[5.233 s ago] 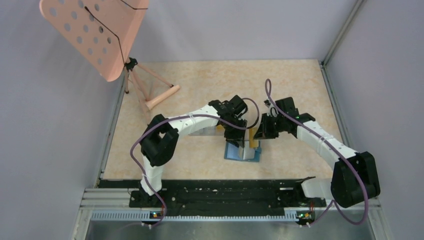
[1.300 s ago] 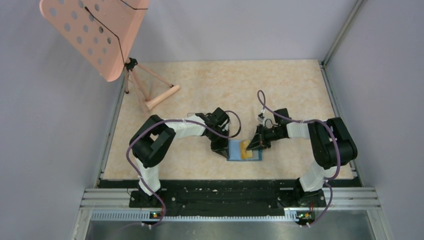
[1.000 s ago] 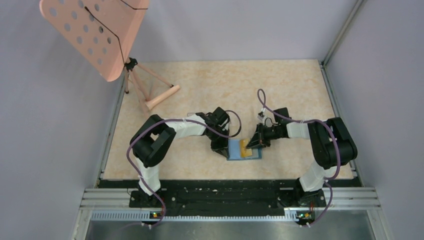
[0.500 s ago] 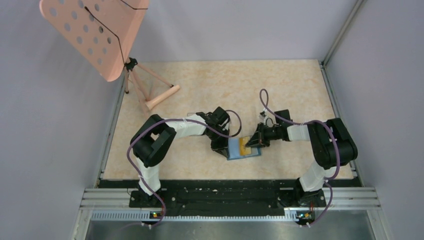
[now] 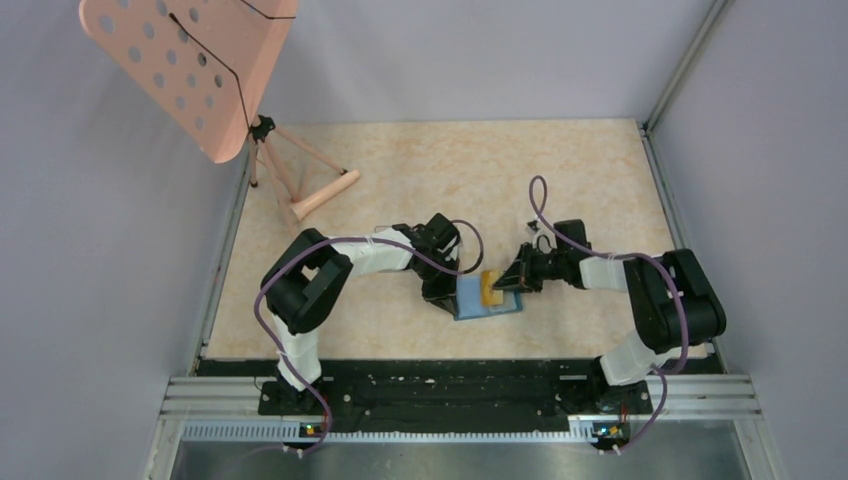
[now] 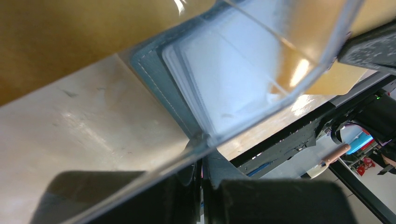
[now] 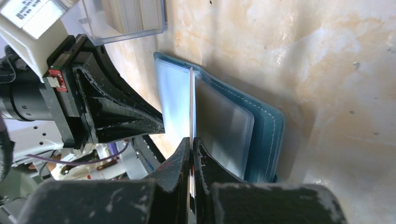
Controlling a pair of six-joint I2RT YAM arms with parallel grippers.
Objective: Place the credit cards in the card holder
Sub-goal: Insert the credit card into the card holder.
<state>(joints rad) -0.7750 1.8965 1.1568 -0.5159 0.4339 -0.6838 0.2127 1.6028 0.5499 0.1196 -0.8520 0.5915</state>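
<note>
We see the right gripper point(image 7: 191, 139) with its two fingers pressed together on the orange-yellow card point(image 7: 191, 100). In the right wrist view the card is edge-on, a thin line running up from the fingertips. It stands upright over the open card holder point(image 7: 267, 127), with its far end at the fold between the pale blue inner panel and a greyish see-through pocket. From above, the card shows as a small orange patch over the upper middle of the card holder, which lies flat on the table point(image 5: 450, 170) between the two wrists. Behind the gripper, the right forearm runs low and nearly level to the right. It reaches a sharply bent elbow above the base at the near edge.

The left gripper point(image 6: 202, 173) is closed too, its tips down at the left edge of the card holder. We cannot tell whether it pinches the cover. The left forearm reaches in from the left, with its elbow folded high over its base. A clear plastic box point(image 7: 140, 18) sits just beyond the left gripper.
</note>
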